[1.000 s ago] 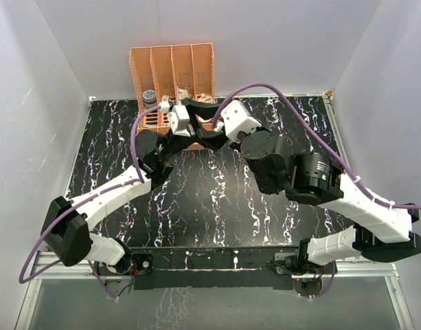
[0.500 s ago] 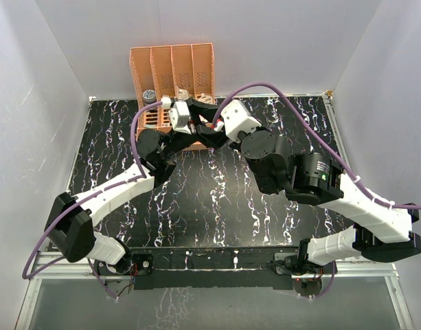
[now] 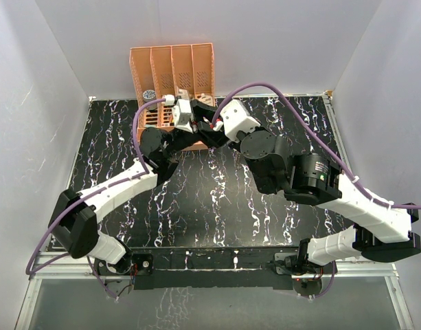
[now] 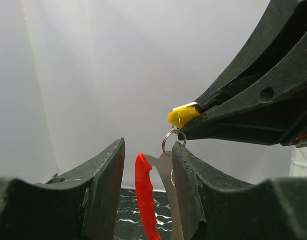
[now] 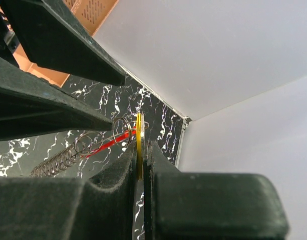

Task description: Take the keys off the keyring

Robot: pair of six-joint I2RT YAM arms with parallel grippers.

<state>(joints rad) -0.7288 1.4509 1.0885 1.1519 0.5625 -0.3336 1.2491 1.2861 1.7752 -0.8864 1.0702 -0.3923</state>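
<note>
**Not yet free: key pinched, ring attached**

Judging from how things hang, the separation is under way but unfinished. The right gripper (image 5: 139, 152) is clamped flat on the yellow key (image 5: 139, 135), held up in the air. The thin wire keyring (image 4: 171, 139) is threaded through the key just below those fingertips. Its red-and-white tag (image 4: 143, 195) dangles edge-on between the left gripper's (image 4: 149, 145) fingers. Those jaws stand apart, with a gap showing beside the red edge, so nothing is clamped there. What remains is to secure the tag side and work the key off the wire. Just beyond both grippers stands the orange rack (image 3: 172, 65). One slot holds a round grey item (image 3: 148, 95), and its other contents are too small to name.
</note>
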